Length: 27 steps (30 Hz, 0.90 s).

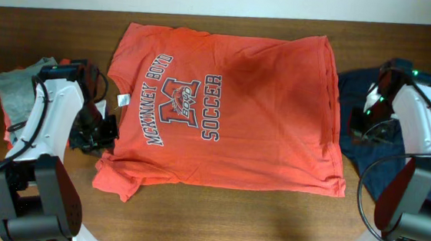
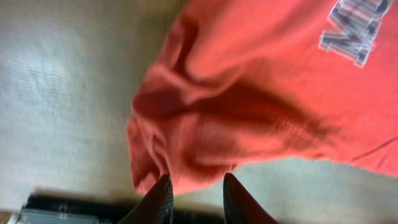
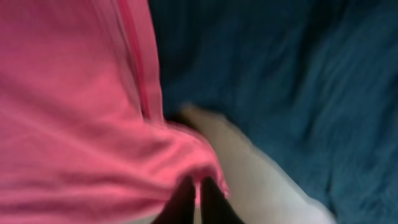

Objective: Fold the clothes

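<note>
The orange-red T-shirt [image 1: 224,106] lies flat on the counter [image 1: 230,222] between both hands, the right hand [image 3: 198,193] empty beside its hem and the left hand [image 2: 194,199] around a sleeve, grip hard to tell, so the first fold likely starts next: lift both edges together.

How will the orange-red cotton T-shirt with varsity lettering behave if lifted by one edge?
Probably floppy: the orange-red T-shirt bunches into folds near the left gripper. Likely light: it lies thin and flat on the wooden table. If pinched only at its edge, the rest would probably drag.
</note>
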Motion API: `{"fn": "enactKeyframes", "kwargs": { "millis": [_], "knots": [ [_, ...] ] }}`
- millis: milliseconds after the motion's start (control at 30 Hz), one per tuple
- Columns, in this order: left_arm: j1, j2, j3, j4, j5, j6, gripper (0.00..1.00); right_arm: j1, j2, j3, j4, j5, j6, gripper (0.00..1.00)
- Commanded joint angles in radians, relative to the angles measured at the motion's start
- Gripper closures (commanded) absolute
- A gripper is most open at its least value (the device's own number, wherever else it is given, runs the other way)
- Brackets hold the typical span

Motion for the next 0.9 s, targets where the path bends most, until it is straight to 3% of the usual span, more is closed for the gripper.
{"fn": "enactKeyframes", "kwargs": {
  "millis": [0, 300, 467, 667, 867],
  "knots": [
    [0.0, -0.02, -0.003, 0.047, 0.012, -0.001, 0.73, -0.06, -0.015, 0.02, 0.052, 0.005, 0.006, 0.96],
    [-0.001, -0.027, -0.003, 0.11, 0.042, -0.002, 0.71, -0.158, 0.102, 0.018, 0.091, -0.03, -0.065, 0.96],
    [-0.001, -0.036, -0.003, 0.147, 0.049, -0.001, 0.59, -0.158, 0.19, 0.018, 0.113, -0.04, -0.074, 0.96],
    [-0.003, -0.036, -0.003, 0.148, 0.049, -0.001, 0.58, -0.163, 0.304, 0.018, 0.165, -0.038, -0.08, 0.96],
    [-0.005, -0.036, -0.003, 0.146, 0.053, -0.002, 0.58, -0.214, 0.338, 0.018, 0.323, 0.07, 0.019, 0.96]
  ]
}}
